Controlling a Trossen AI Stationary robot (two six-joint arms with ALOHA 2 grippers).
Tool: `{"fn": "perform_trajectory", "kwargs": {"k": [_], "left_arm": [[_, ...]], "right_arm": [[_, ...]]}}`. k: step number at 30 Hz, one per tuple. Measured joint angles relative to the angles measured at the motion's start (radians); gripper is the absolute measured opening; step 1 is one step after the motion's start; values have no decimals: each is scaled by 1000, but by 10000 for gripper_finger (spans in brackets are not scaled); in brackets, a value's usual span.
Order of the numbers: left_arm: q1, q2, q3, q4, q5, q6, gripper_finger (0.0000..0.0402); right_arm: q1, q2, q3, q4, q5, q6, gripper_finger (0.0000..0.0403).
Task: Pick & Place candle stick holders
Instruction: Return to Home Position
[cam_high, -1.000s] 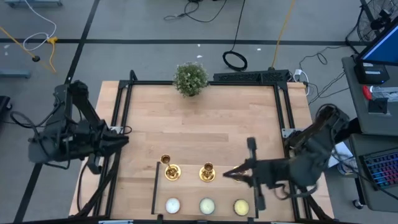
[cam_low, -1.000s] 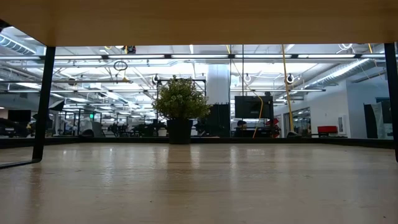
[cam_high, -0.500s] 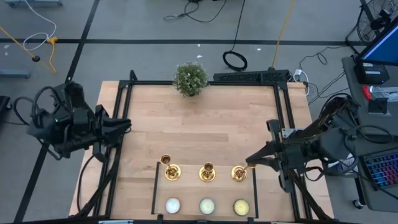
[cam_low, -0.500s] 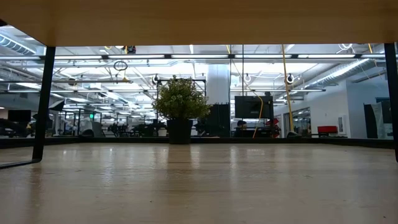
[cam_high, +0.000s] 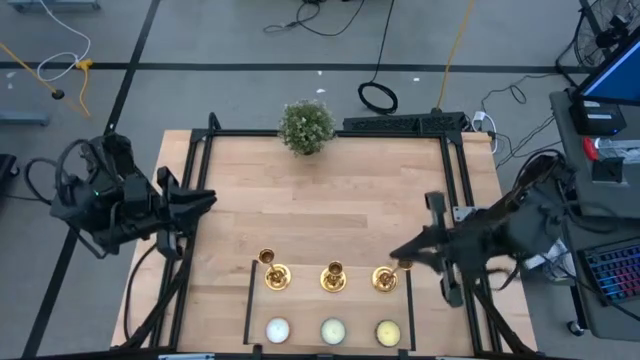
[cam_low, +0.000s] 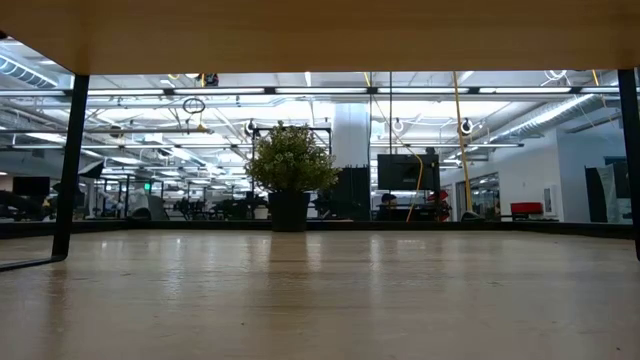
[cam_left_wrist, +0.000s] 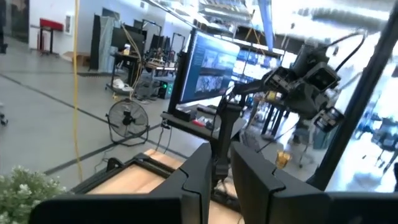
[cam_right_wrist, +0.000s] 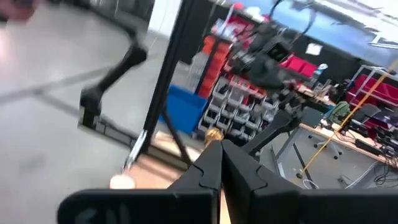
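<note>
Three gold candle stick holders stand upright on their round bases in a row near the table's near edge: left (cam_high: 272, 273), middle (cam_high: 333, 276), right (cam_high: 385, 279). My right gripper (cam_high: 397, 256) is shut, and its tips are right beside the right holder's cup (cam_right_wrist: 214, 133), on the side toward the table's far edge. My left gripper (cam_high: 207, 199) hovers at the table's left edge with a narrow gap between its fingers, and it is empty; it also shows in the left wrist view (cam_left_wrist: 221, 163). The low view shows none of the holders. My right gripper's shut tips (cam_right_wrist: 210, 152) lie close to the right holder's cup, coming level from the table's right side. I cannot tell whether they touch it. The holder stands upright on the table.
Three flat tealights (cam_high: 277, 330) (cam_high: 332, 330) (cam_high: 388, 332) lie in a row in front of the holders. A bushy potted plant (cam_high: 306, 126) stands at the far edge. A black frame (cam_high: 330, 133) runs round the table. Bare wood (cam_high: 330, 200) lies mid-table.
My right gripper has drawn back from over the right holder's place toward the table's right edge, and the holder now stands in the row. In the last half second its tips have crept a little toward the far edge. My left gripper has shifted slightly toward the far edge.
</note>
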Motion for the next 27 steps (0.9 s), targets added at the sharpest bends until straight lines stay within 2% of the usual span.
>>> {"fn": "perform_trajectory", "kwargs": {"k": [6,12,18,24,27], "left_arm": [[14,-10,0,81,7,12,65],[30,-11,0,67,4,17,65],[59,-10,0,-5,4,-57,65],[94,2,0,-37,2,-108,65],[114,4,0,-47,3,-119,65]], "right_arm": [[-19,-87,0,47,-4,35,0],[-42,-184,-30,-73,-3,40,0],[-93,-322,-221,-53,-29,89,0],[-148,-467,-471,92,-262,160,0],[-157,-522,-583,129,-300,218,0]]}}
